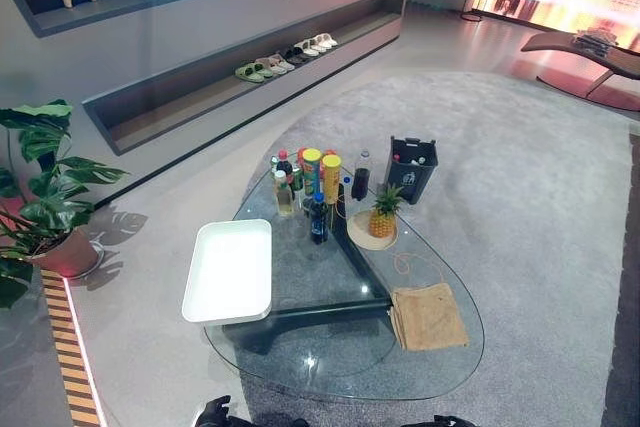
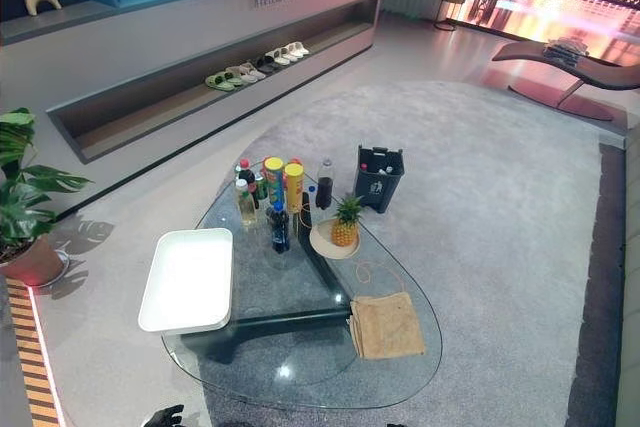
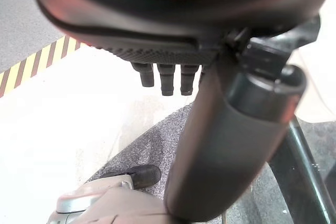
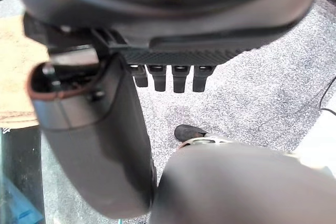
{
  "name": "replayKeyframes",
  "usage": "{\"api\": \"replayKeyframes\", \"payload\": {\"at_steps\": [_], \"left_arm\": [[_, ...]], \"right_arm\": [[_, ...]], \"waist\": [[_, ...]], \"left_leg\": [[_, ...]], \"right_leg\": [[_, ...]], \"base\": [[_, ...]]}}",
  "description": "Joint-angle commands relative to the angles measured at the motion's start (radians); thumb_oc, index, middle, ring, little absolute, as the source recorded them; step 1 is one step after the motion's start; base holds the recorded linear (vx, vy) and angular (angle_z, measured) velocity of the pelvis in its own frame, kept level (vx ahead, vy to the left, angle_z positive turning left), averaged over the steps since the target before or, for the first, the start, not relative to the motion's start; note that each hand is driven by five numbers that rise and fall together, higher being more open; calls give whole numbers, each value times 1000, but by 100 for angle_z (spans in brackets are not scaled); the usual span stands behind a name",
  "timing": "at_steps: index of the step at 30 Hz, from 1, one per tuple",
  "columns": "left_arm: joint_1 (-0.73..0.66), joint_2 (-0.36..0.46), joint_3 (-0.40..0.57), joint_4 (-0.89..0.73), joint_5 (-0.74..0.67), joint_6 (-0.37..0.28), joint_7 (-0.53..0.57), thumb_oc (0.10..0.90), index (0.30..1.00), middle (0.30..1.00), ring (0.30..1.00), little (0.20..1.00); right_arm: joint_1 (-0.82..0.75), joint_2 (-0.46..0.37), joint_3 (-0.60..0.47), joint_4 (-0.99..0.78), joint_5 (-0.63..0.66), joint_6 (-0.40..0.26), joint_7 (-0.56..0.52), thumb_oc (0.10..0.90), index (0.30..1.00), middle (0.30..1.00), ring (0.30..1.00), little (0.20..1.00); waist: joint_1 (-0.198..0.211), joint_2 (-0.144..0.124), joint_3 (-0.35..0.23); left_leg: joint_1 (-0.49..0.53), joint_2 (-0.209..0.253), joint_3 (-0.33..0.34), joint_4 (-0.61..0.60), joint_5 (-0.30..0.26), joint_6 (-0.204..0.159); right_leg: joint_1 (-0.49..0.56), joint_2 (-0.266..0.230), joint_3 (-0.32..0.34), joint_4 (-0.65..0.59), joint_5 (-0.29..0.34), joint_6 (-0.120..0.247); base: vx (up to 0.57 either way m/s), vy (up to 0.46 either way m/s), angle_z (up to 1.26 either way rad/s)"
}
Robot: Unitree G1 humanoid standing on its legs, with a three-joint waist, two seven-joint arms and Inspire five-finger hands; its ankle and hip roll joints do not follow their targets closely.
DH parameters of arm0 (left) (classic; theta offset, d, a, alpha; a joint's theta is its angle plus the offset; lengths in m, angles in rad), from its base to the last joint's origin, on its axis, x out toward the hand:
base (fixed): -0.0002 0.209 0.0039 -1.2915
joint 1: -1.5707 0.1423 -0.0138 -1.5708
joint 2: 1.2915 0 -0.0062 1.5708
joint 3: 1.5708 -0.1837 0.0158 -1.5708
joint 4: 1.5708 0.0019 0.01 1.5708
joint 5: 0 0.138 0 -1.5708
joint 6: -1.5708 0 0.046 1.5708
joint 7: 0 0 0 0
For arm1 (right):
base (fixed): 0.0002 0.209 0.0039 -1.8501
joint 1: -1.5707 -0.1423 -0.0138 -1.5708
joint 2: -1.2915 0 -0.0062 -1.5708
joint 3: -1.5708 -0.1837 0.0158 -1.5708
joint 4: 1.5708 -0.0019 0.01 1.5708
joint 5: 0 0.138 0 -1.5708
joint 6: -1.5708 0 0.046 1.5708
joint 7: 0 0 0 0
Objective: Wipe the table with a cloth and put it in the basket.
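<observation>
Tan cloth (image 1: 430, 317) lies folded flat on the glass table (image 1: 330, 372), at the near right part of the top, close to the edge on the robot's right. It is nearly square, so no long axis is clear. Its sides run roughly near to far, turned a little, and the stacked folded edge faces the middle of the table.

The right hand (image 4: 178, 51) hangs low at the near edge, with the cloth ahead of it and slightly inward. Its fingers (image 4: 179, 80) hang straight and apart, clasping nothing. The left hand (image 3: 157, 53) is just as low on the other side, near the white tray (image 1: 230, 269), with its fingers (image 3: 167, 82) loose and empty too.

The right hand is plainly the nearer one, and I judge the reach should go forward and down onto the cloth from that side.

The dark basket (image 1: 411, 172) stands on the carpet past the far edge of the table, beyond the pineapple (image 1: 383, 215) and well apart from the cloth. Bottles (image 1: 318, 217) crowd the far middle of the glass, which a wipe would have to avoid.
</observation>
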Motion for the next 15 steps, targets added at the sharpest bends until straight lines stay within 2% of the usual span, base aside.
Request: {"api": "replayKeyframes", "payload": {"at_steps": [1,15], "left_arm": [[-91,-31,-8,33,18,-34,1,800,900,900,900,900],[-90,-26,-5,32,18,-26,-7,800,900,900,900,900]], "right_arm": [[-28,-44,43,53,-33,13,-19,800,900,900,900,900],[-28,-47,41,51,-24,9,-6,800,900,900,900,900]], "waist": [[-1,12,24],[-12,14,20]], "left_leg": [[21,42,14,0,-87,-13],[21,47,24,0,-87,-15]], "right_leg": [[-19,-66,6,21,-3,92],[-20,-59,19,13,0,88]], "base": [[0,0,0],[-8,-6,-3]]}}
